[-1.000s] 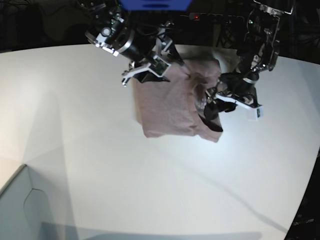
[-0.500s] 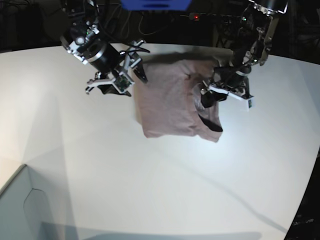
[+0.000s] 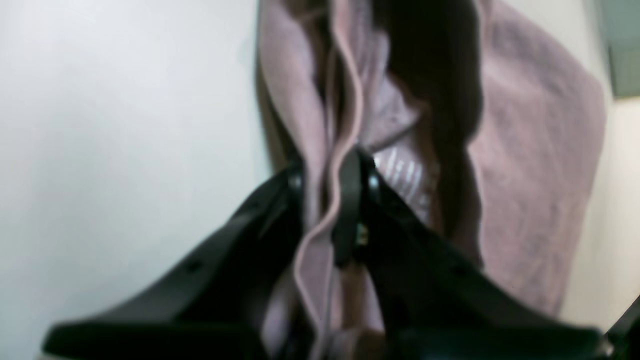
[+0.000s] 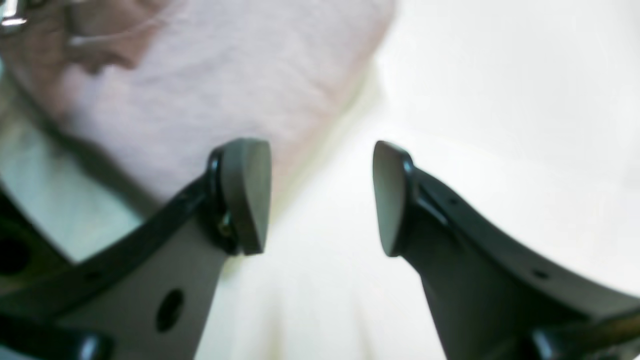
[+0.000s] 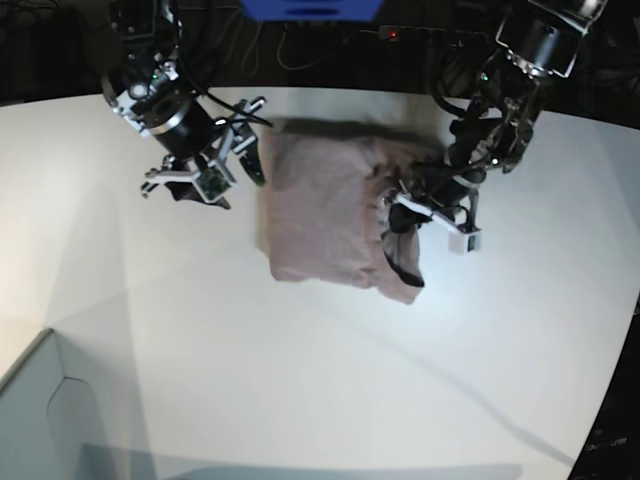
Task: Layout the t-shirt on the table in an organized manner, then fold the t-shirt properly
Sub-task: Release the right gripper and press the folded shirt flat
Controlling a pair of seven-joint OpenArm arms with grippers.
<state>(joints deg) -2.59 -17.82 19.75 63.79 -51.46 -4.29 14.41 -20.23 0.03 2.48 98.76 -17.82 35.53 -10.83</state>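
Observation:
The mauve t-shirt lies in a folded, bunched heap on the white table toward the back. My left gripper is at the shirt's right side. In the left wrist view the left gripper is shut on a raised fold of the t-shirt, with the hem running between its pads. My right gripper hovers just left of the shirt. In the right wrist view the right gripper is open with nothing in it; the t-shirt lies beyond its left finger and bare table beyond its right one.
A pale grey box corner sits at the front left of the table. Dark cables and equipment line the table's curved far edge. White tabletop stretches across the front and both sides.
My right arm has drawn back to the left, off the shirt, still open. My left gripper has closed on the shirt's right fold, and the shirt has shifted slightly left.

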